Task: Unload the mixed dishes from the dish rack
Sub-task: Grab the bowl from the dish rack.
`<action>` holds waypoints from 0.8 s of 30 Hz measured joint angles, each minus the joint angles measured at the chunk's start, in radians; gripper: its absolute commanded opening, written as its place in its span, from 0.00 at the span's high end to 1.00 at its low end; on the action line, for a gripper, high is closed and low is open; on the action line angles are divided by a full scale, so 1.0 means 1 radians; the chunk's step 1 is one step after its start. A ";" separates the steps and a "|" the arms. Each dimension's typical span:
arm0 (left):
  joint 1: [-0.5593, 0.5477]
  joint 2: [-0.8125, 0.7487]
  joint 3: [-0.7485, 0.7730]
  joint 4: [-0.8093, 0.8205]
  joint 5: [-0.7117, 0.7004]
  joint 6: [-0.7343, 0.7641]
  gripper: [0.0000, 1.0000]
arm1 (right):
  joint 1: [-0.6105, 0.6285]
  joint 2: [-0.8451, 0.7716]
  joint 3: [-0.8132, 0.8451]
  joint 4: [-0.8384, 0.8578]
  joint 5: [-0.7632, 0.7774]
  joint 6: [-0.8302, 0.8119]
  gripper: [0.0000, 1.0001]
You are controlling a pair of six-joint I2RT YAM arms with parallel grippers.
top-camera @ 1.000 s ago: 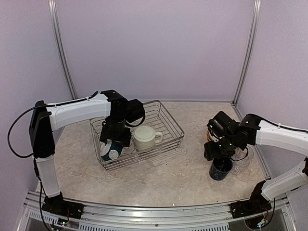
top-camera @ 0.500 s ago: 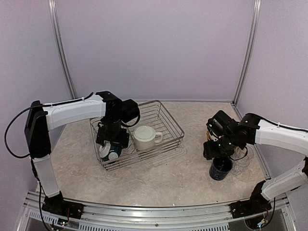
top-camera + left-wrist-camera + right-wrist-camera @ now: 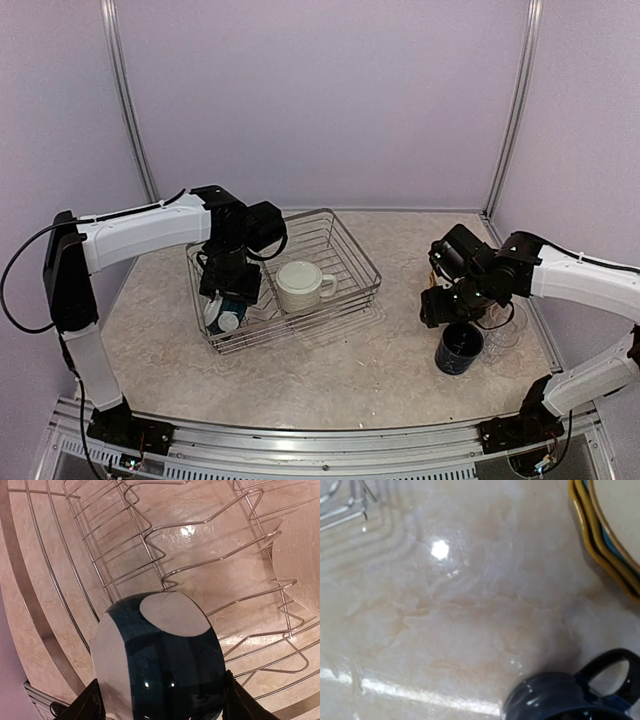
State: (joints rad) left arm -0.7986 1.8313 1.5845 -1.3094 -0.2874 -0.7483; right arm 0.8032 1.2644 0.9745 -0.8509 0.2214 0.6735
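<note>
The silver wire dish rack (image 3: 345, 250) stands left of centre. In it are a cream mug (image 3: 302, 285) and a teal-and-white bowl (image 3: 228, 318) lying tipped at the near left corner. My left gripper (image 3: 230, 295) is down over the bowl (image 3: 160, 655), closed, with its fingers (image 3: 92, 702) gripping the bowl's sides. The navy mug (image 3: 459, 348) stands on the table at the right. My right gripper (image 3: 438, 305) hovers just above and left of it, empty, and its fingers do not show in the right wrist view. The navy mug's rim and handle (image 3: 560, 700) show there.
A stack of yellow and blue scalloped plates (image 3: 600, 540) with a cream plate (image 3: 620, 502) on top lies right of the gripper. A clear glass (image 3: 505, 328) stands right of the navy mug. The rack's upright dividers (image 3: 210, 560) rise around the bowl.
My left gripper has closed on the bowl. My right gripper has lifted slightly up and left off the navy mug, which stays on the table.
</note>
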 measured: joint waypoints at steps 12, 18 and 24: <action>0.002 -0.010 -0.003 0.000 0.007 0.009 0.61 | 0.000 -0.002 0.084 0.003 0.009 -0.017 0.21; 0.005 -0.045 0.018 -0.012 0.011 0.015 0.64 | 0.000 -0.016 0.127 0.033 0.009 -0.037 0.19; 0.016 -0.099 0.059 -0.023 0.011 0.018 0.65 | 0.000 -0.019 0.147 0.077 0.005 -0.058 0.18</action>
State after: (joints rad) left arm -0.7830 1.7321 1.6432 -1.3323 -0.2764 -0.7303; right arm 0.8032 1.2457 1.1213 -0.7738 0.2264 0.6151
